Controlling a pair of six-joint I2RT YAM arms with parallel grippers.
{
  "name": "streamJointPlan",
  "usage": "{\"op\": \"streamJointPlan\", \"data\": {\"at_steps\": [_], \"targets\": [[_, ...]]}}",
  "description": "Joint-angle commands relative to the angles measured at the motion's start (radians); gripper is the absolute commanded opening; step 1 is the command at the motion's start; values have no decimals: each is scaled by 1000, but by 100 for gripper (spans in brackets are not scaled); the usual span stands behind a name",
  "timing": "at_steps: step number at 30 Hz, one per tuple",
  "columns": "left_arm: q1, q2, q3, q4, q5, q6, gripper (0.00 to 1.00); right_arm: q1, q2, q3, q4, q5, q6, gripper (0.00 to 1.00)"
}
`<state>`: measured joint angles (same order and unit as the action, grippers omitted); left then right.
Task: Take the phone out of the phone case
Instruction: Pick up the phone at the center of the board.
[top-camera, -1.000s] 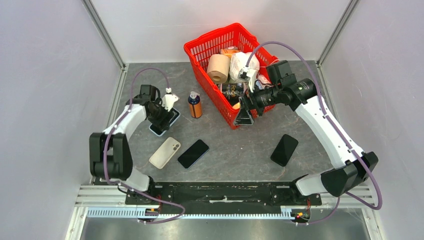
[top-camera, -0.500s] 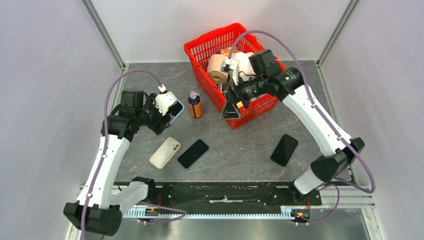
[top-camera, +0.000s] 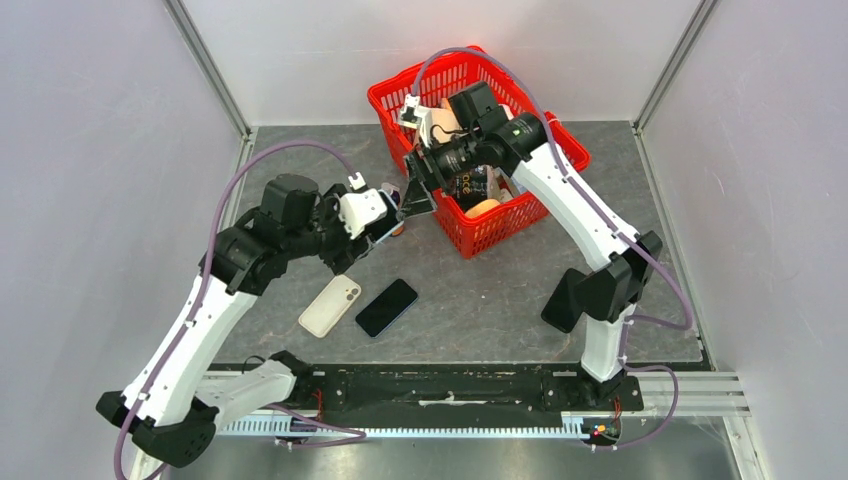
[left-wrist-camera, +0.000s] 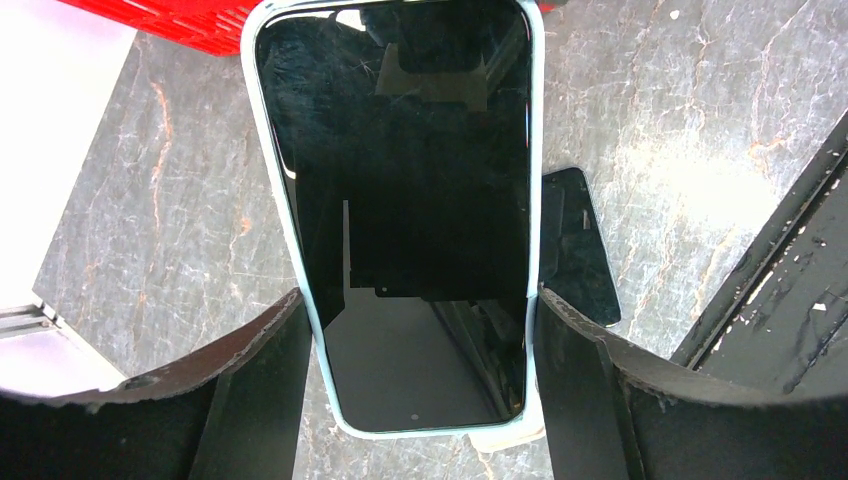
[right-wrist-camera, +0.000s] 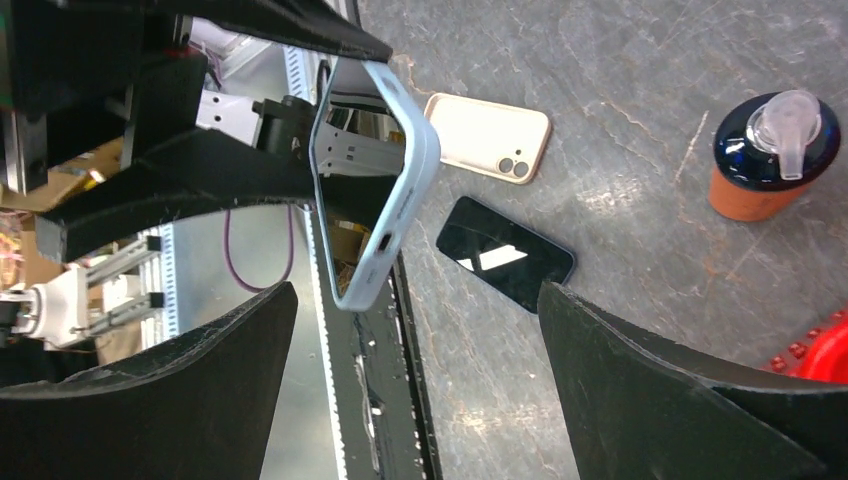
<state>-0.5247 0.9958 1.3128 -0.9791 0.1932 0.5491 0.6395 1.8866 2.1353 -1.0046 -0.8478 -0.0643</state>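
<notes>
My left gripper (top-camera: 380, 222) is shut on a phone in a light-blue case (left-wrist-camera: 395, 215) and holds it in the air, screen toward the left wrist camera. Its fingers (left-wrist-camera: 255, 390) press the case's two long edges near the lower end. In the right wrist view the blue case (right-wrist-camera: 390, 190) shows edge-on, held by the left fingers. My right gripper (top-camera: 415, 196) is open and empty, just right of the held phone, and its jaws (right-wrist-camera: 415, 400) stand wide apart with the case's end short of them.
A cream phone case (top-camera: 330, 305) and a bare black phone (top-camera: 386, 307) lie on the grey table below. An orange bottle (right-wrist-camera: 770, 150) stands beside the red basket (top-camera: 490, 232), which holds several items. The right arm's elbow rises over the table's right side.
My left gripper lifted the blue-cased phone off the table's left side and carried it up and right. My right gripper swung left from the basket's front to meet it.
</notes>
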Motion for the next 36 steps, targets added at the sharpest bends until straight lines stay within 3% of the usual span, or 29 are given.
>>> {"op": "streamJointPlan", "data": {"at_steps": [1, 10, 14, 24, 26, 27, 30, 31, 33, 36], "targets": [[-35, 9, 48, 52, -48, -53, 2, 2, 39, 61, 65, -88, 103, 97], [-87, 46, 41, 111, -101, -66, 2, 18, 102, 62, 108, -145, 163, 90], [-101, 59, 43, 139, -127, -77, 2, 33, 119, 52, 117, -152, 172, 80], [-109, 65, 36, 166, -136, -98, 2, 45, 101, 30, 109, -152, 151, 4], [-109, 60, 31, 156, -105, -94, 3, 46, 87, 28, 90, -126, 126, 0], [-109, 61, 33, 141, -85, -88, 9, 45, 78, 27, 80, -115, 111, 0], [-109, 53, 33, 105, -37, -71, 55, 44, 47, 16, 38, -63, 59, 0], [-109, 44, 29, 100, -28, -63, 65, 40, 36, 7, 25, -47, 31, 0], [-110, 29, 21, 93, -23, -52, 77, 32, 13, -5, 4, -18, -5, 0], [-107, 18, 29, 84, -31, -45, 80, 27, -30, -22, -56, 25, -95, 0]]}}
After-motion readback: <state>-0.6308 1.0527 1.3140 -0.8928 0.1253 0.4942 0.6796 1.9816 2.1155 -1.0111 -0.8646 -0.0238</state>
